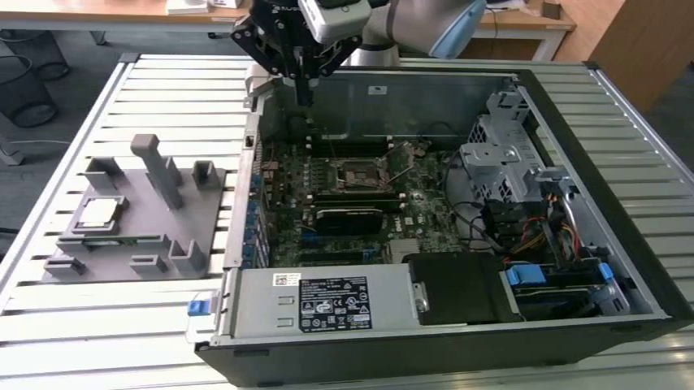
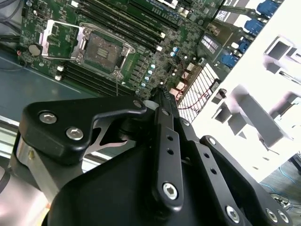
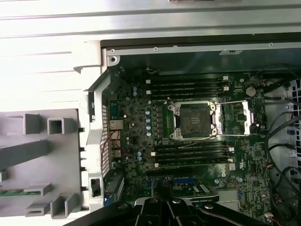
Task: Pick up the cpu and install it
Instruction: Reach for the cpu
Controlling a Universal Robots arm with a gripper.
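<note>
The cpu (image 1: 100,211), a small pale square chip, lies flat in a pocket of the grey holder (image 1: 65,264) on the exterior view's left, beside the open computer case. My gripper (image 1: 307,99) hangs above the case's far wall, well away from the cpu, its two fingers pressed together into a thin point with nothing between them. In the second wrist view the shut gripper (image 2: 160,92) points over the motherboard's edge. The cpu socket (image 3: 194,120) stands bare, its metal load plate (image 3: 235,120) flipped aside; the socket (image 1: 358,173) sits mid-board.
The case's metal walls (image 1: 244,203) ring the motherboard. Drive cage and cables (image 1: 509,179) crowd the exterior view's right side; a power supply (image 1: 325,301) fills the near end. Tall posts (image 1: 161,166) rise from the holder, which also carries a green memory stick (image 3: 14,192).
</note>
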